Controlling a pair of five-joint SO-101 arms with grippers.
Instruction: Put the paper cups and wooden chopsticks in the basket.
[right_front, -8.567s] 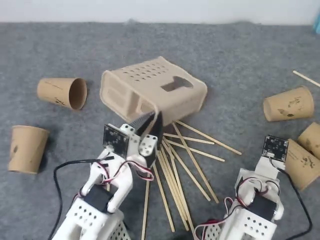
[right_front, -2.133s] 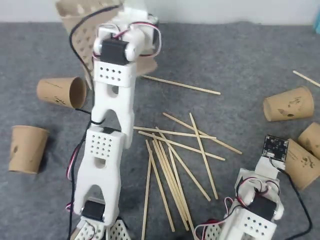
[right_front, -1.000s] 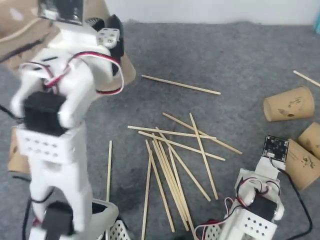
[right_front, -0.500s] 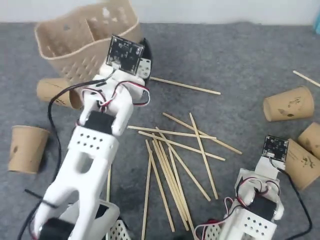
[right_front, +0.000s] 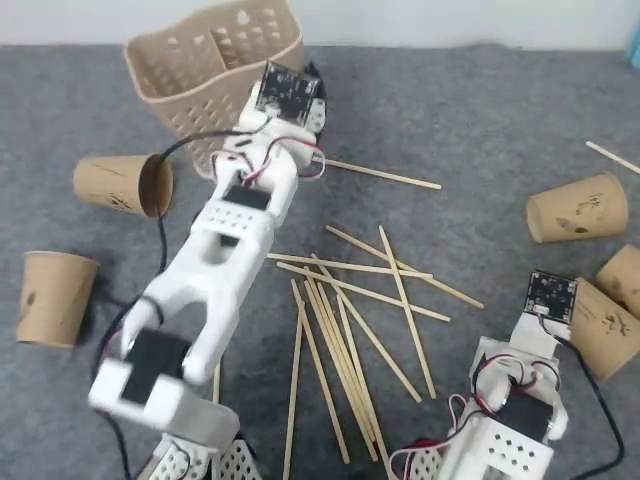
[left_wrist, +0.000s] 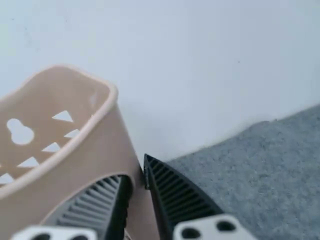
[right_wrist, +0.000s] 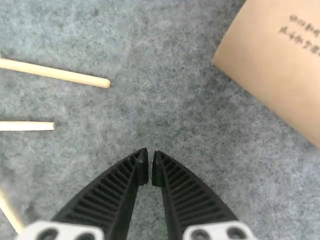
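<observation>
Clamping the side of the basket (left_wrist: 65, 125) just below its rim, the left tool (left_wrist: 136, 172) was seen at the far edge of the tabletop (right_front: 480, 110). The right tool (right_wrist: 149, 161) was held closed, empty. The chopsticks (right_front: 345, 330) were strewn mid-tabletop; paper cups (right_front: 578, 208) were left along both side edges.

Robotics test bench, lab-type setting. Grey felt mat (right_front: 480, 110) as work surface; plain white wall (right_front: 450, 20) along far edge. White printed left arm (right_front: 215, 260) and right arm (right_front: 510, 420), exposed servo wiring (right_front: 245, 172), bare camera board (right_front: 552, 292). Paper cups (right_front: 578, 208), wooden chopsticks (right_front: 345, 350) strewn loose; perforated basket (right_front: 200, 70) far left.
</observation>
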